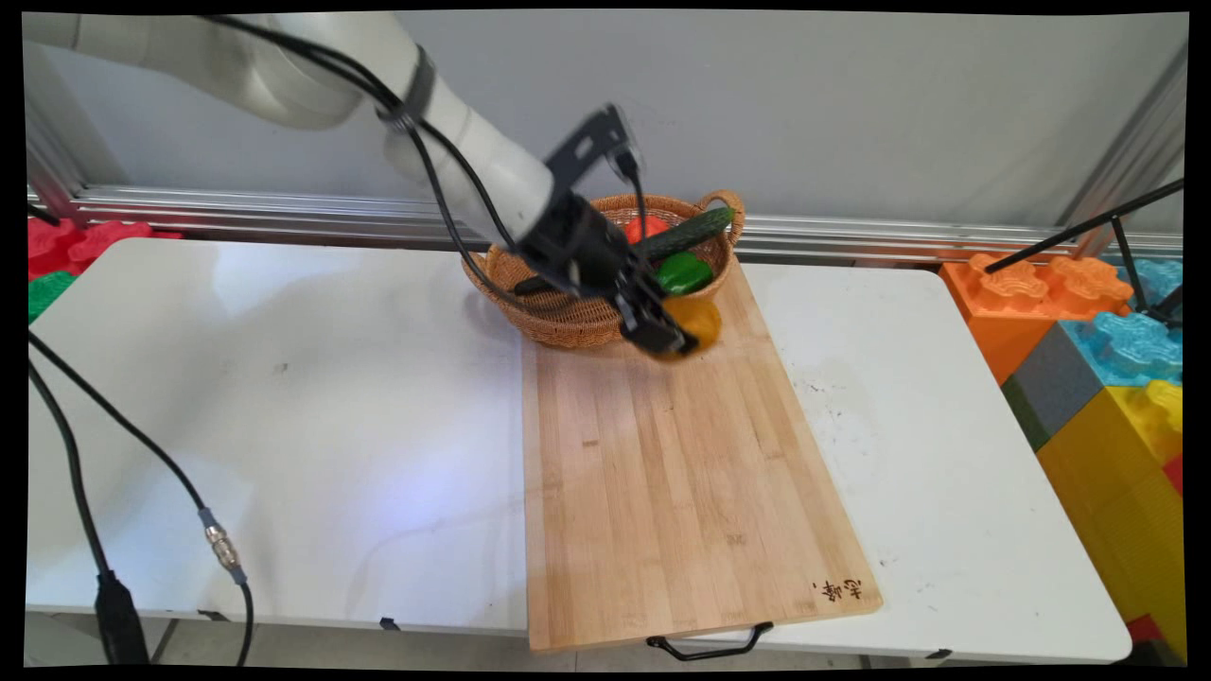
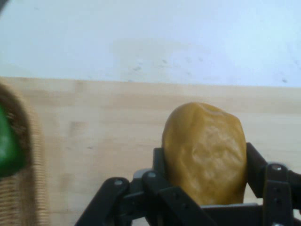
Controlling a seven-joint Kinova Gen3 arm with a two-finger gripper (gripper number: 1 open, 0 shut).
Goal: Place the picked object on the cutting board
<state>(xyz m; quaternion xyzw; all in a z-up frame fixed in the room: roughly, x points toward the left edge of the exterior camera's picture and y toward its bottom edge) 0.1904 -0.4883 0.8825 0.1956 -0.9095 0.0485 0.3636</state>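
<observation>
Hand view: a yellow-brown potato [image 2: 204,153] is seen clamped between the fingers of the tool [image 1: 674,339], which is held over the far end of a wooden cutting board [image 1: 681,473] on the white bench [image 1: 284,397], with a wicker basket [image 1: 568,317] of vegetables just behind it.

White, rounded arm links [image 1: 284,66] are seen, with black cables [image 1: 426,161] strapped alongside. A black bracket [image 1: 591,142] is mounted behind the black end effector [image 1: 674,340]; silver screws [image 2: 117,182] are set in its linkage.
</observation>
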